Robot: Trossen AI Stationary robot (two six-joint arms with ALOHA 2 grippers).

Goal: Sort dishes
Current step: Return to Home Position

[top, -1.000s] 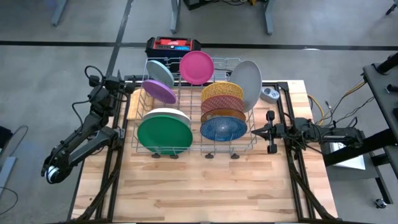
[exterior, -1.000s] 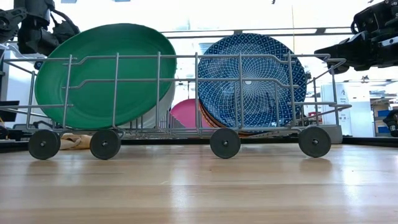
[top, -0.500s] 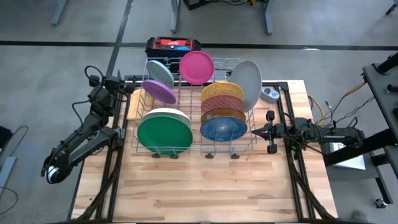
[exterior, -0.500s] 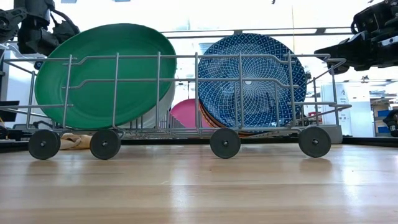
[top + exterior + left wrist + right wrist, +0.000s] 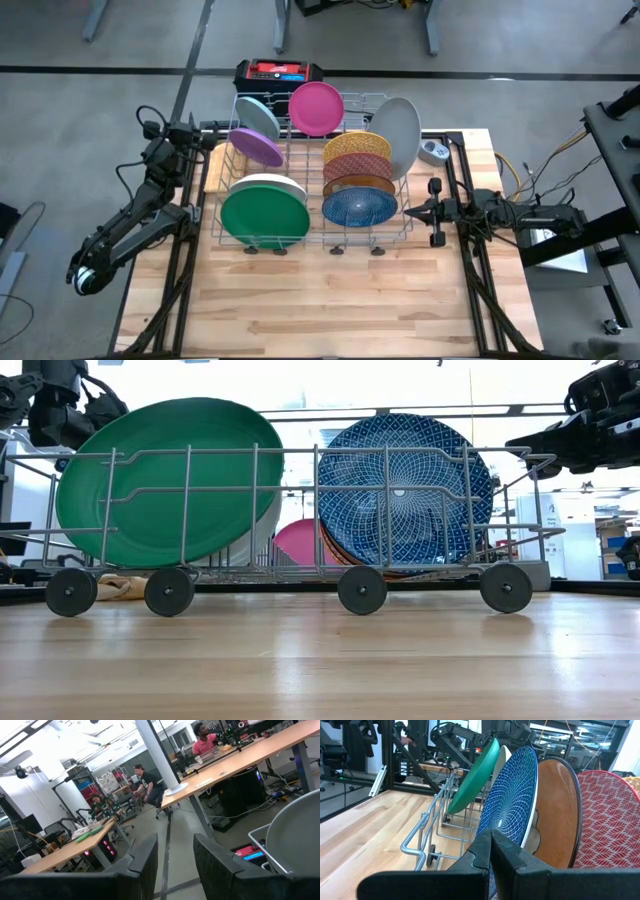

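My overhead camera looks steeply down on the table [image 5: 330,300], the low one level and close at the rack [image 5: 253,452], which my right wrist camera shares; the left faces the room.

Pale wooden butcher-block table [image 5: 330,300], planks running side to side. On its far half, a silver wire dish rack [image 5: 300,452] resting on small black wheels [image 5: 361,589]. Just beside the rack's left end, something flat and tan [image 5: 214,168]. Near the far right corner, a small round grey-white object [image 5: 432,151].
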